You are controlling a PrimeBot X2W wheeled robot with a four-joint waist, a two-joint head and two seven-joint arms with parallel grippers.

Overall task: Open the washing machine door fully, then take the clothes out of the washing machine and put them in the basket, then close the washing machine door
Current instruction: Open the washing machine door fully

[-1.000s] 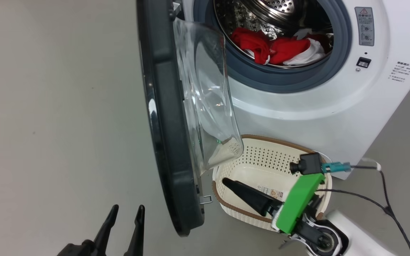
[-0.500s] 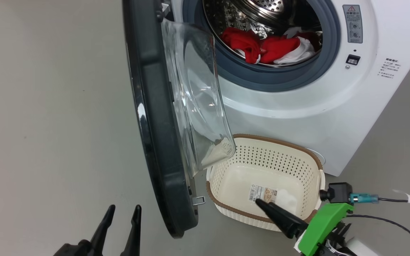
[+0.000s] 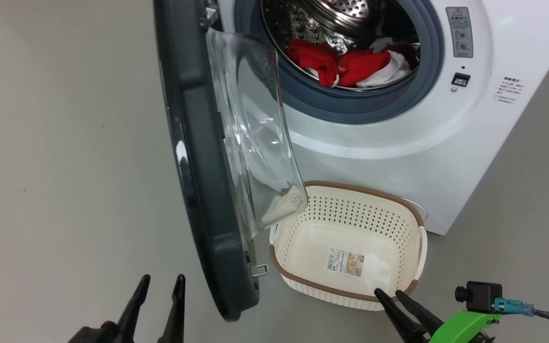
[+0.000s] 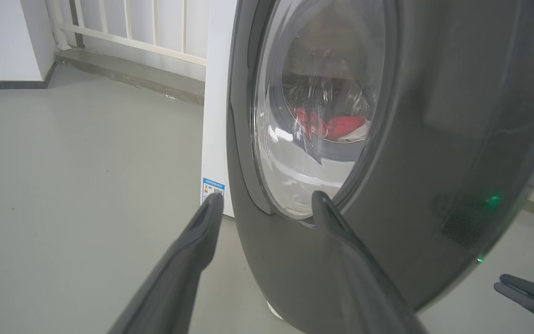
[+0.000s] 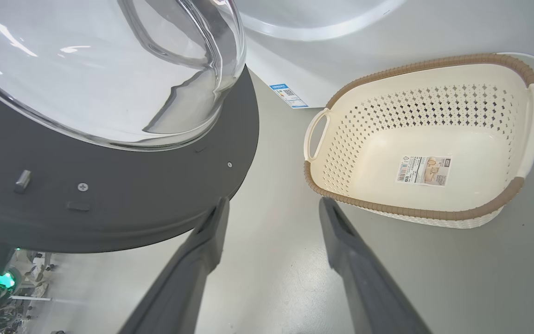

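**Right fingers drawn back to the basket's near edge, washer door open**

Since a second ago the right gripper (image 3: 388, 292) has drawn back from above the basket (image 3: 350, 186) to the lower right of the frame. Its two dark fingertips now reach just to the basket's near brown rim. The whole scene has also slid a little to the left, because the head camera has moved. The right fingers are spread apart with nothing between them, and in the right wrist view bare grey floor (image 3: 65, 166) shows in the gap.

The left gripper (image 3: 162, 278) sits at the lower left of the frame, over the floor and just left of the door's bottom edge. Its fingers are also apart and empty.

The washing machine door (image 3: 198, 166) stands swung open, seen nearly edge-on down the centre-left of the frame. Its clear glass bowl (image 3: 255, 133) bulges to the right, and the bowl's lower end overlaps the basket's far left corner in the picture.

The washing machine (image 3: 398, 143) fills the upper right. The clothes (image 3: 350, 66), red with white parts, lie in a heap at the bottom of the steel drum (image 3: 331, 19), behind the grey gasket (image 3: 350, 107).

The basket stands on the floor against the machine's front, in the lower centre. Inside it there is only a sticker (image 3: 346, 262) on its bottom.
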